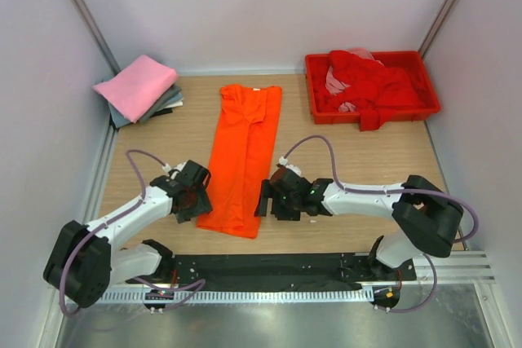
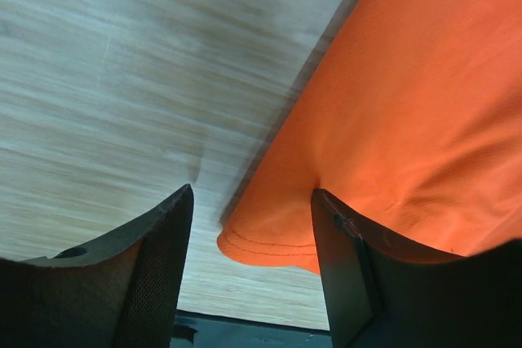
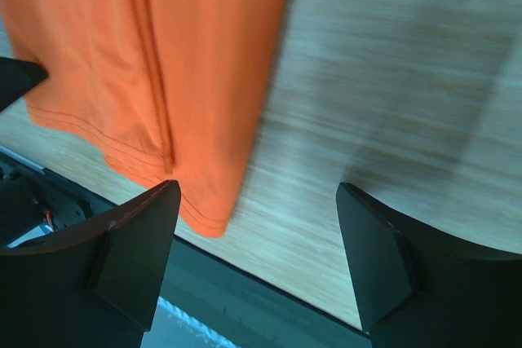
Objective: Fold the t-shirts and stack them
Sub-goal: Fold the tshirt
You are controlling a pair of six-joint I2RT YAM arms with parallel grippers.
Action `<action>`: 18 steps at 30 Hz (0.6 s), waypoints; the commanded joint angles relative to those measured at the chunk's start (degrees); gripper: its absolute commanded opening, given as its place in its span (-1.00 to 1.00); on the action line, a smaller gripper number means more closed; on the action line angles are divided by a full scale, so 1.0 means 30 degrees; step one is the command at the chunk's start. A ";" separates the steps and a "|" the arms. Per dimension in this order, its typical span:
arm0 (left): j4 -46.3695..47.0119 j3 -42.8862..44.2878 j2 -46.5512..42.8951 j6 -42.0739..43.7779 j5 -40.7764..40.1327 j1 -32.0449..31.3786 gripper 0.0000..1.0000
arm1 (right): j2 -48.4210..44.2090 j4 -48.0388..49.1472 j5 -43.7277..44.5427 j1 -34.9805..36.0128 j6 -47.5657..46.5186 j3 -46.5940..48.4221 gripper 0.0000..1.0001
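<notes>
The bright orange t-shirt (image 1: 245, 156) lies folded into a long strip down the middle of the table. My left gripper (image 1: 198, 199) is open at its near left corner; in the left wrist view that hem corner (image 2: 269, 242) lies between the open fingers (image 2: 155, 242). My right gripper (image 1: 264, 197) is open at the near right corner; in the right wrist view the shirt's corner (image 3: 204, 201) sits just by the left finger (image 3: 139, 242). A folded pink t-shirt (image 1: 137, 86) lies on a grey one (image 1: 167, 103) at the back left. Red t-shirts (image 1: 367, 83) fill the tray.
The red plastic tray (image 1: 431, 87) stands at the back right. White walls close in the table on three sides. A black strip (image 1: 269, 266) and a metal rail run along the near edge by the arm bases.
</notes>
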 commanded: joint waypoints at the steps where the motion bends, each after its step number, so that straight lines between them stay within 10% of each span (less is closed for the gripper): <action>1: 0.0854 -0.0850 -0.0998 -0.0433 0.0677 0.0091 0.17 | 0.0899 0.1242 0.0720 0.0504 0.0758 0.0824 0.65; 9: 0.1500 -0.1732 -0.1381 -0.0669 0.1615 0.0091 -0.61 | 0.1839 0.2180 0.0573 0.1208 0.1255 0.0533 0.23; 18: 0.1412 -0.2172 -0.2464 -0.1137 0.1939 0.0061 -0.81 | 0.1164 0.2941 0.0925 0.2439 0.2427 -0.0816 0.07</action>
